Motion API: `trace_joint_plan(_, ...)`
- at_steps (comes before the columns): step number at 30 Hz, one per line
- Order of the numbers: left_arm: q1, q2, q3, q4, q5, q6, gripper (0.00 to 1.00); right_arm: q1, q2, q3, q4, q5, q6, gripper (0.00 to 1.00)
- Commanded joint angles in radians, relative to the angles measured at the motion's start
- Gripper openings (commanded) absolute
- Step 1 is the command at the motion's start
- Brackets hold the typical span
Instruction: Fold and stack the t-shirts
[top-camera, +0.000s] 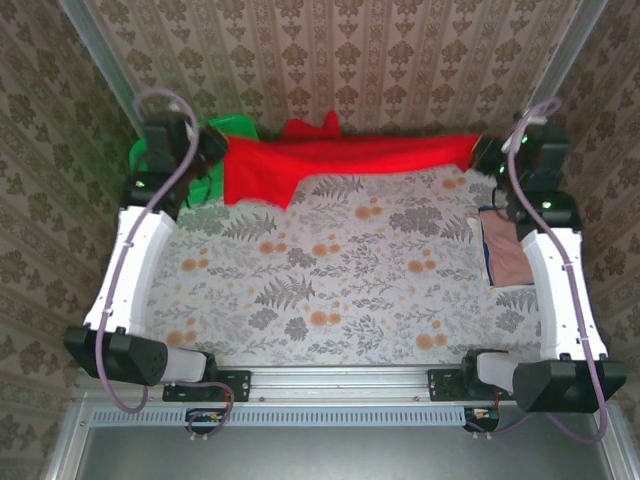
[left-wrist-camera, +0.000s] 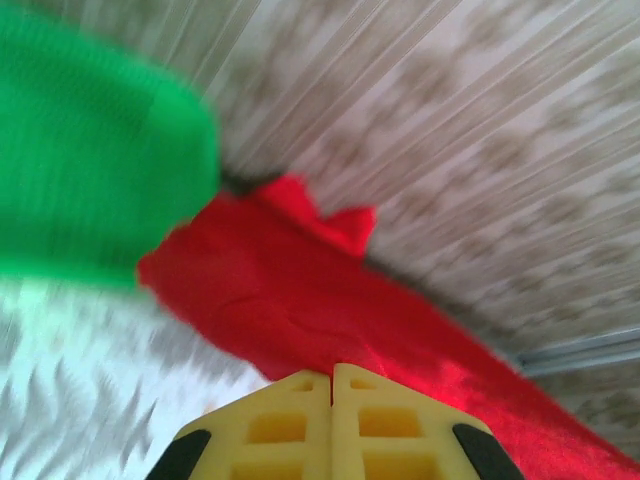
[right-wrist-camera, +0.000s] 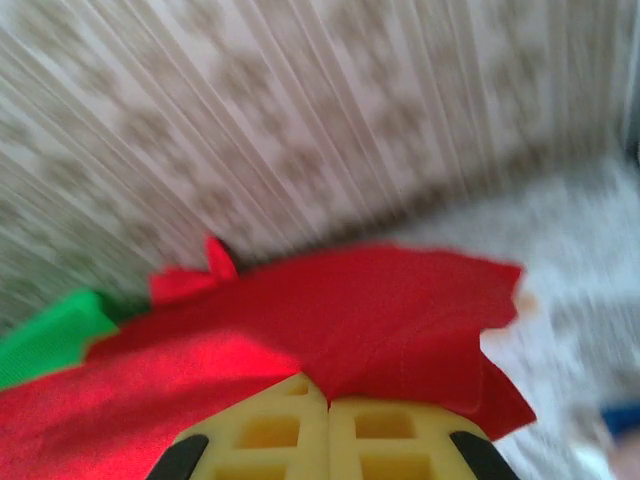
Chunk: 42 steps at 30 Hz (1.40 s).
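The counter (top-camera: 330, 290), covered in a leaf-and-flower print, spans the space between the two arms. The red t-shirt (top-camera: 340, 160) is stretched as a long band from the left hand (top-camera: 212, 150) to the right hand (top-camera: 487, 153). It is widest beside the left hand, where a flap reaches toward the arm bases, and it narrows toward the right hand. A small red fold stands up behind the band.

The green basket (top-camera: 238, 127) sits just behind and outside the left hand, and its rim touches the red cloth (left-wrist-camera: 300, 300) in the left wrist view. The pink t-shirt (top-camera: 505, 258) lies flat on the counter, on the near side of the right hand. It is partly under that arm and well apart from the red one.

In each wrist view the yellow fingers (left-wrist-camera: 290, 420) are pressed together, with red cloth (right-wrist-camera: 380, 310) caught at their tips. Both the left hand (left-wrist-camera: 332, 375) and the right hand (right-wrist-camera: 328, 400) are clamped on the red t-shirt.
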Motion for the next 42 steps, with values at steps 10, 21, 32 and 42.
trace_joint_plan(10, -0.003, 0.075, -0.547, 0.177, 0.030, -0.167, 0.00, -0.009, 0.162, -0.495, 0.140, 0.098, 0.171, 0.18)
trace_joint_plan(21, -0.013, -0.007, -0.501, 0.068, -0.056, -0.070, 0.98, -0.001, -0.032, -0.474, 0.022, 0.130, 0.085, 0.76)
trace_joint_plan(32, -0.111, 0.439, -0.200, 0.148, 0.043, -0.036, 1.00, 0.129, 0.345, -0.372, 0.112, -0.021, 0.240, 0.74)
trace_joint_plan(42, -0.075, 0.464, -0.413, 0.181, 0.218, -0.034, 0.99, 0.111, 0.497, -0.366, 0.007, -0.021, 0.292, 0.73)
